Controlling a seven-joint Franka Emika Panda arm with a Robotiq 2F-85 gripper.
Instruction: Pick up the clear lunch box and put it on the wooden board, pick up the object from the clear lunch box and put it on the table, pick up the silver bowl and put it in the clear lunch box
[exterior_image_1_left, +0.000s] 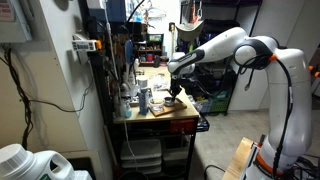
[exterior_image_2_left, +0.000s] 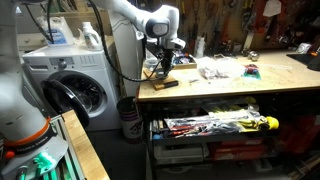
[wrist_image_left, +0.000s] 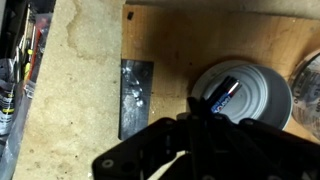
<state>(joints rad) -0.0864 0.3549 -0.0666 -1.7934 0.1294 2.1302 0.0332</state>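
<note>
In the wrist view a round greyish container (wrist_image_left: 262, 100) sits on the tan wooden board (wrist_image_left: 200, 40). A small blue-and-white object (wrist_image_left: 225, 97) lies inside it, and my gripper most likely holds the container's rim. I cannot tell whether this container is the clear lunch box or the silver bowl. A clear, shiny thing (wrist_image_left: 308, 85) shows at the right edge. My gripper (wrist_image_left: 200, 112) is a dark mass low in the frame, and one finger tip reaches the container's left rim. Its jaws are too dark to read clearly. In both exterior views the gripper (exterior_image_1_left: 175, 94) (exterior_image_2_left: 165, 63) hangs just above the board (exterior_image_1_left: 163, 111) (exterior_image_2_left: 166, 84) at the table's end.
A dark grey flat plate (wrist_image_left: 137, 96) lies on the wooden board along its edge. Bottles and clutter (exterior_image_1_left: 140, 98) stand near the board. Papers and small items (exterior_image_2_left: 225, 70) lie further along the table (exterior_image_2_left: 240, 90). A washing machine (exterior_image_2_left: 75, 85) stands beside the table.
</note>
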